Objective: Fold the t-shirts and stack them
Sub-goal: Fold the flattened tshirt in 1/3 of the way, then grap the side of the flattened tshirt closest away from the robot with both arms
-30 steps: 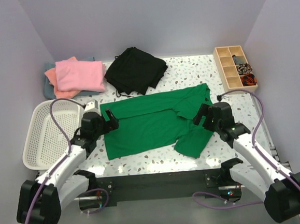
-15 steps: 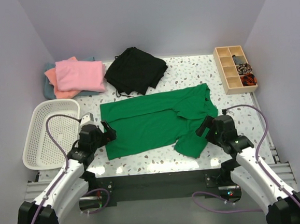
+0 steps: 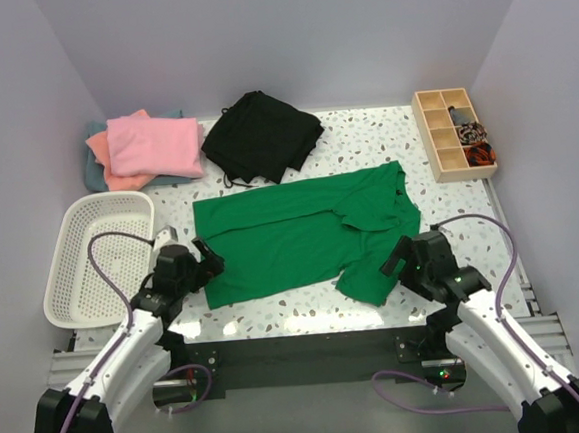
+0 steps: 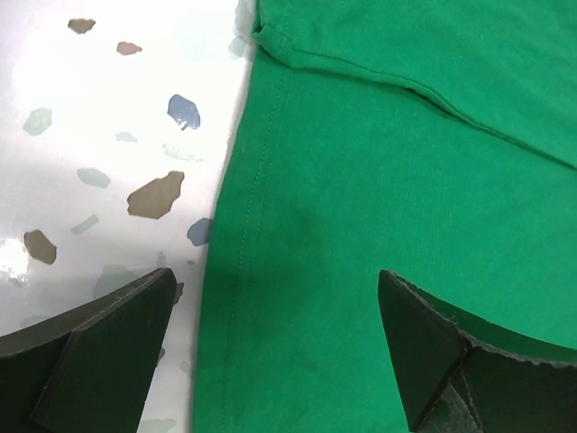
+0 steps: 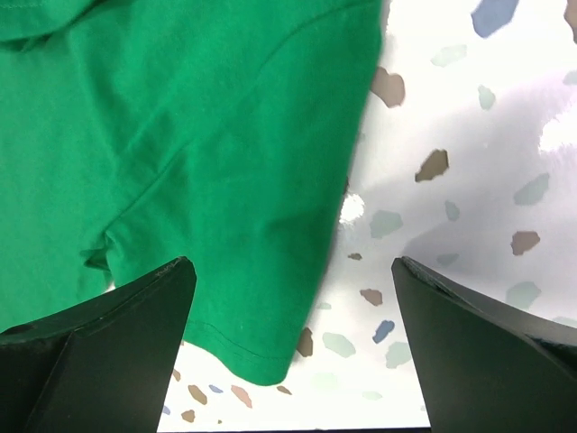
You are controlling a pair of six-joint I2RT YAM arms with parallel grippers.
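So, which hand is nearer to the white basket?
Left. The left hand is just right of the basket, over the left edge of the green shirt; the right hand is far across the shirt, by its sleeve.

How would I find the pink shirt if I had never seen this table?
Start at the speckled table and go to its far left corner, behind the white basket. There the pink shirt lies on top of an orange shirt and a grey-teal shirt. It is the only pink thing, with the black cloth to its right.
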